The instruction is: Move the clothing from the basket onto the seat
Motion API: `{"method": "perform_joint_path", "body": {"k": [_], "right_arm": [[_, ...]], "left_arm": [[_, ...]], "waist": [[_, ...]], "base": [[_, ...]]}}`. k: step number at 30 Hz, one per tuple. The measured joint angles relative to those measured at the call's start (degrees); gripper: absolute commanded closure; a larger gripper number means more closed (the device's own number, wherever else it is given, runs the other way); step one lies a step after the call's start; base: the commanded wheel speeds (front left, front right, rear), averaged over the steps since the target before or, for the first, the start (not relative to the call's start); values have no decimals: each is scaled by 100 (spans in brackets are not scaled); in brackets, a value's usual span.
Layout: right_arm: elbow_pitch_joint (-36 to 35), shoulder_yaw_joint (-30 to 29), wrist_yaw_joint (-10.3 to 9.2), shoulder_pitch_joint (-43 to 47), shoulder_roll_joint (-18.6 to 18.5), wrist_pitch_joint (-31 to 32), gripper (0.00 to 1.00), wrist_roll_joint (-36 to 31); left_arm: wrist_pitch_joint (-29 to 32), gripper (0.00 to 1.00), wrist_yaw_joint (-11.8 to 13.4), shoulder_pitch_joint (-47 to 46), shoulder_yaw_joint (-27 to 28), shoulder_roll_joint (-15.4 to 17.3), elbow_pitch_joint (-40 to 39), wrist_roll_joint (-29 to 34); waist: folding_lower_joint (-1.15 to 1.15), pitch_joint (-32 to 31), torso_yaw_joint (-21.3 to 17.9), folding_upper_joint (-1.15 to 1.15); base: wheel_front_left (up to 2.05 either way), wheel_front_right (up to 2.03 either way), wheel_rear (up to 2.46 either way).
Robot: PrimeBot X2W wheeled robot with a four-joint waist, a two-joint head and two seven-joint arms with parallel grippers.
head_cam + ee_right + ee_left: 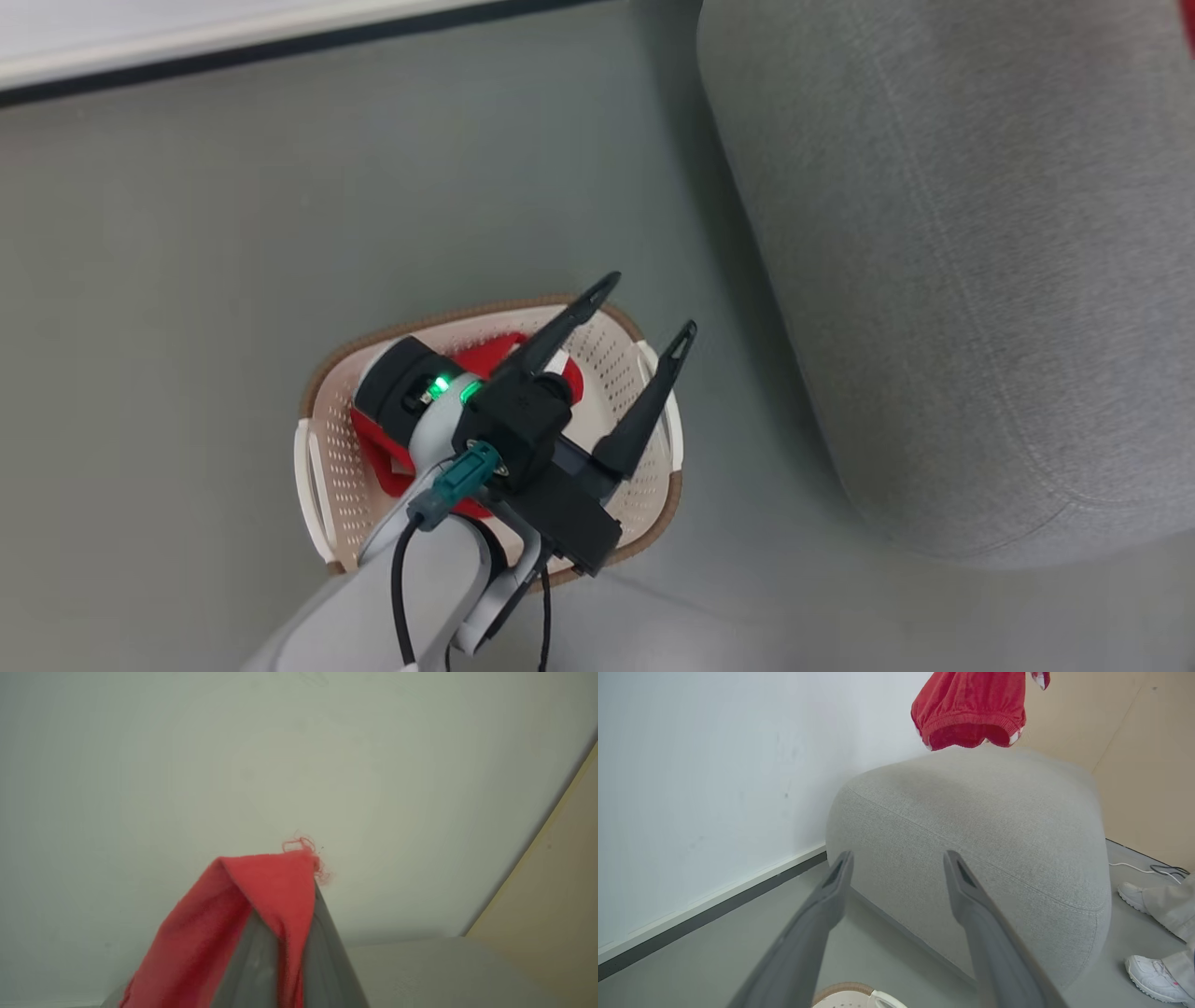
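A white wall (pixel 714 788) with a dark baseboard (pixel 187 47) runs along the left, over smooth grey floor (pixel 187 280). The basket (pixel 336 467), cream perforated plastic with a brown rim, stands on that floor with a crumpled red garment (pixel 485 355) in it. The left gripper (pixel 651 303) hovers above it, partly hiding the garment; its long dark fingers are spread apart and hold nothing. Just right of the basket, not touching it, is the sofa (pixel 934 280), rounded and covered in light-grey woven fabric. A red garment with an elastic hem and white trim hangs above it. The right gripper (pixel 303 924) is pinched together on its frayed red edge. Far right are a person's white shoes (pixel 1153 977), a cable (pixel 1134 865) and a beige panel (pixel 1134 742).
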Motion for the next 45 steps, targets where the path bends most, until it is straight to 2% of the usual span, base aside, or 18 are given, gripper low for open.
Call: {"method": "perform_joint_path", "body": {"k": [7,13,23,24,25,26,33,40,45], "right_arm": [[686,58,-151,-27,488,-121,100,-32],[1177,120,-152,84,705,-199,100,-29],[1826,301,-136,361,738,-213,100,-144],[1872,308,-136,392,738,-214,74,-144],[1926,311,-136,430,739,-215,56,-146],[1960,313,-135,482,738,-218,0,-146],[1983,378,-110,765,758,-361,0,-191],[1978,491,-60,1435,983,-445,0,-247],[1906,513,-20,1758,970,-472,0,-264]], "left_arm": [[277,0,77,-166,73,231,-202,111],[376,0,82,-292,77,257,-231,238],[401,0,108,-290,33,231,-208,245],[401,0,109,-291,31,221,-205,245],[400,0,109,-291,30,208,-197,245],[400,0,111,-291,26,194,-193,244],[337,0,124,-266,31,130,-100,234],[122,0,132,-169,49,36,154,181],[-46,0,122,-15,42,-46,393,8]], "waist": [[0,688,30,0],[0,1030,-89,0],[-1,1112,-220,0],[-1,1102,-215,0],[-1,1089,-209,0],[-1,1075,-203,0],[-1,945,-187,-1],[-1,721,-252,-1],[-1,458,-300,-1]], "base": [[0,0,0],[0,0,0],[0,0,0],[0,0,0],[0,0,0],[0,0,0],[0,0,0],[0,0,0],[0,0,0]]}}
